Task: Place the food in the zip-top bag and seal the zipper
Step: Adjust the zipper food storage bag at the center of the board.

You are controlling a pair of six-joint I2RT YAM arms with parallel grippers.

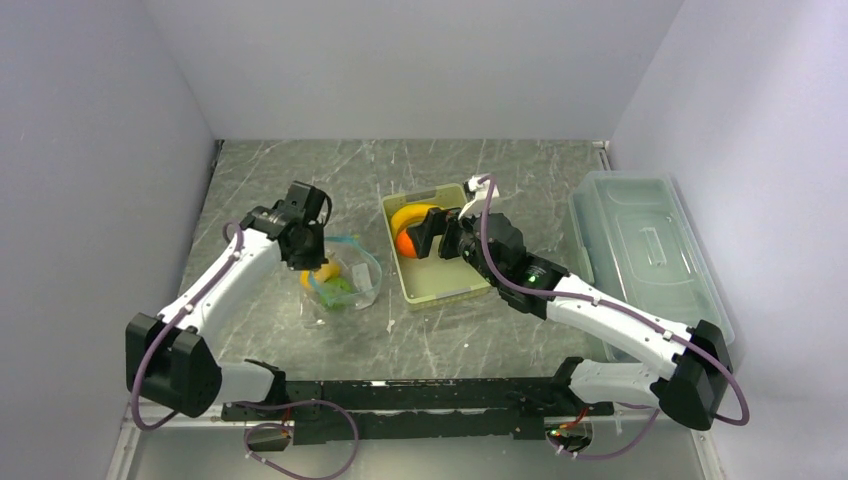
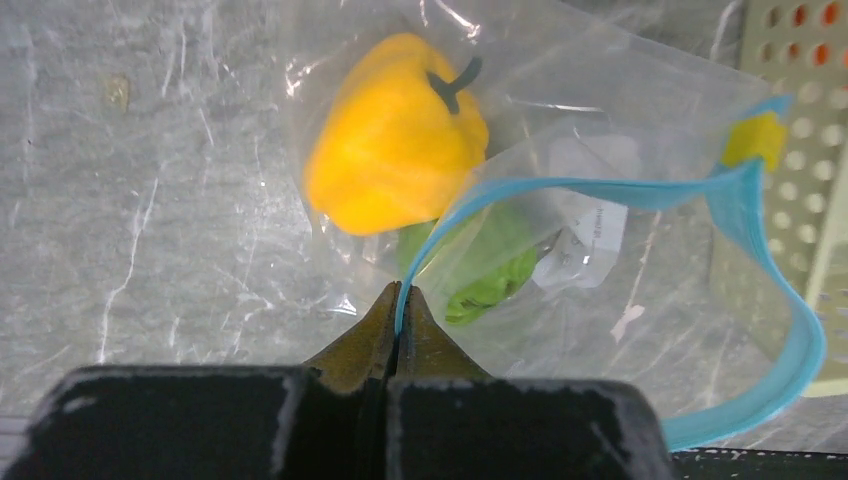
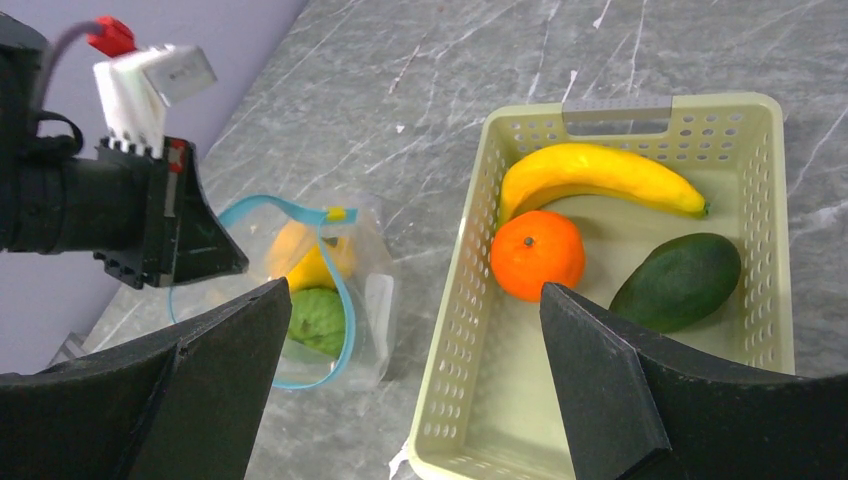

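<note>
Nearest the arm bases, the left gripper [image 2: 400, 300] is clenched on the zipper [image 2: 560, 185], pinching the blue strip at one spot on the left side of the bag [image 2: 640, 300]. The hold seems meant to lift that lip so the mouth gapes; the strip bows out in a wide loop and the opening faces the basket [image 3: 600, 105]. The bag lies on the table [image 1: 300, 170] just left of the basket, apart from it. Two pieces are inside: a yellow pepper [image 2: 390, 135] toward the closed end and a green piece [image 2: 485, 270] touching it, nearer the mouth. A white label also shows through the plastic. Farther out, the right gripper [image 3: 415, 288] hangs above the basket with its jaws spread wide and nothing between them. Below it lie a banana [image 3: 590, 175] along the far wall, an orange [image 3: 537, 253] touching the banana's near side, and a dark green fruit [image 3: 677, 280] just right of the orange. The orange sits closest to the line between the fingers, so it looks the likeliest pick. Three pieces are yet to go in, and the sealing is not begun. A clear lidded box [image 1: 650, 250] stands at the right edge.
</note>
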